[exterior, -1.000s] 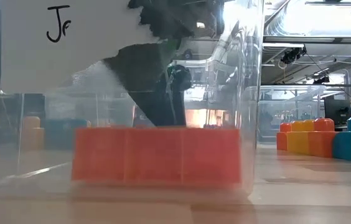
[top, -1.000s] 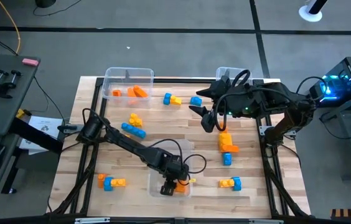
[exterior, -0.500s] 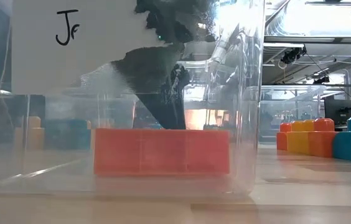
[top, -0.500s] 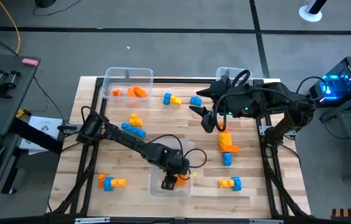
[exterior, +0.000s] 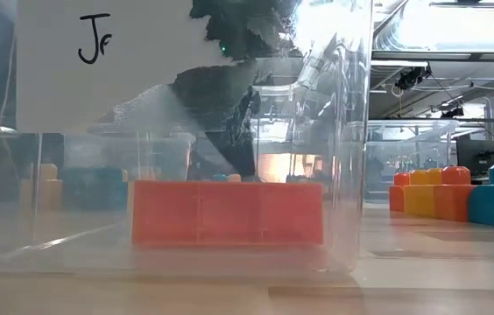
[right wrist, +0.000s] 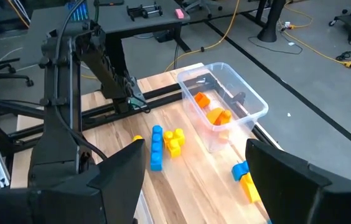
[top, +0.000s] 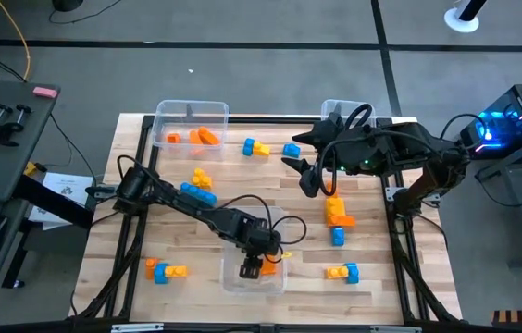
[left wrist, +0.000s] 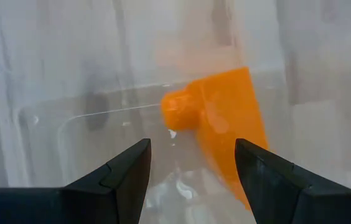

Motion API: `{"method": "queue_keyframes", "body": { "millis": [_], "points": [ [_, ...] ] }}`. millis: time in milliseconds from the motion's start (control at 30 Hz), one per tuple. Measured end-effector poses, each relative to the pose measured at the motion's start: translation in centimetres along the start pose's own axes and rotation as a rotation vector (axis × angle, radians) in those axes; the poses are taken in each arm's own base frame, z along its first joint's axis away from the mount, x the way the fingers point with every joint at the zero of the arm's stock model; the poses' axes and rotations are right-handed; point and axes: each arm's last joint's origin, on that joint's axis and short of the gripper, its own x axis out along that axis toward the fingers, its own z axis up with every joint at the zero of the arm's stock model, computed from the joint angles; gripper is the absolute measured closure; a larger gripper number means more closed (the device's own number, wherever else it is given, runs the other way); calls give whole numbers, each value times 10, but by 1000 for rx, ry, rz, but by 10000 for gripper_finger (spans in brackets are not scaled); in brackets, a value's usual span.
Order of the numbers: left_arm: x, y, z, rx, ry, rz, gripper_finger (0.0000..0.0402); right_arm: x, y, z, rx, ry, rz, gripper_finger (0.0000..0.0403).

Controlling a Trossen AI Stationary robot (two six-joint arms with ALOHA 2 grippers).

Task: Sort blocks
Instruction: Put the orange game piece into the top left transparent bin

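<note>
A flat orange studded plastic brick [exterior: 227,213] lies on the floor of the clear rectangular plastic bin [top: 230,274] at the wooden table's [top: 113,236] near edge. The left gripper [top: 251,269] hangs inside this bin, jaws apart and empty, just above the brick. The right gripper [top: 304,157] waits over the table's far right part, jaws apart. Other orange, yellow and blue bricks [top: 198,185] lie scattered across the table.

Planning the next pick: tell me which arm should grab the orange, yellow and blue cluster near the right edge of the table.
Right. The right gripper hangs open just beyond that cluster. The left gripper is open too, but down inside the near bin over an orange block.
</note>
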Motion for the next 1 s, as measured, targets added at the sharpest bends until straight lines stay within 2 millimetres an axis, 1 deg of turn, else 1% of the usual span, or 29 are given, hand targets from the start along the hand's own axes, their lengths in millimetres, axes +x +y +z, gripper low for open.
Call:
{"method": "queue_keyframes", "body": {
  "millis": [100,167,267,367,533,700,867,1000],
  "points": [
    [0,-1,0,-29,10,-34,184,0,0,0,0,0,0,130],
    [0,-3,0,-56,18,-95,184,0,0,0,-1,1,0,130],
    [1,-6,1,-58,12,-137,184,0,0,0,-1,2,-1,130],
    [3,-10,-1,-48,11,-107,184,0,0,0,-2,2,-1,130],
    [16,-19,-7,-18,38,-35,184,0,0,0,-3,4,-1,130],
    [16,-25,-9,31,16,89,184,0,0,-1,-5,6,-2,130],
    [8,-20,-10,53,24,184,184,0,0,-1,-5,10,-4,130],
    [2,-13,-12,81,58,224,184,0,0,-1,-5,12,-4,130]
  ]
}}
